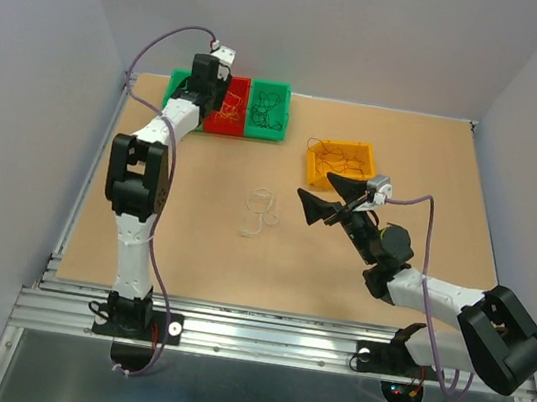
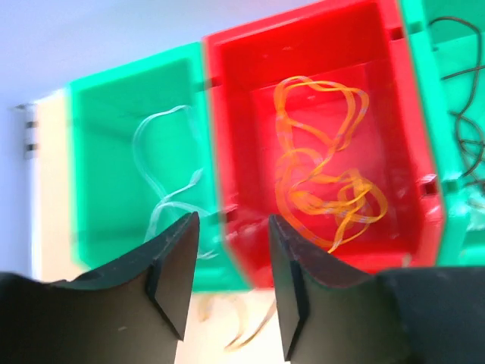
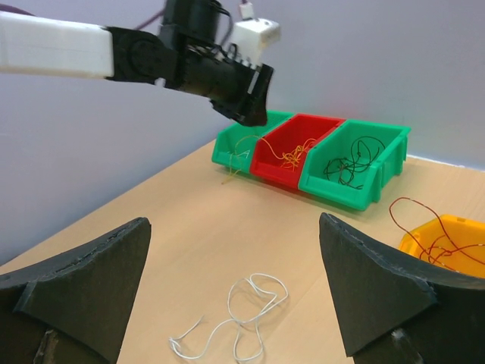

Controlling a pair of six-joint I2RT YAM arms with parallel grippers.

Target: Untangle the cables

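- Fingers (image 2: 173,273) of the left gripper (image 2: 233,277) stand apart above the red bin (image 2: 409,114) rim, at 11 o'clock on the table (image 1: 390,270); they grasp nothing.
- Right gripper (image 1: 314,184) is spread wide and empty, at 3 o'clock from the white cable (image 1: 260,212).
- Orange cable (image 2: 326,182) lies in the red bin; a pale strand (image 2: 246,330) lies outside, just under the left fingers.
- Risk, I think: this strand may catch on a finger when the arm lifts and be dragged away from the bins.
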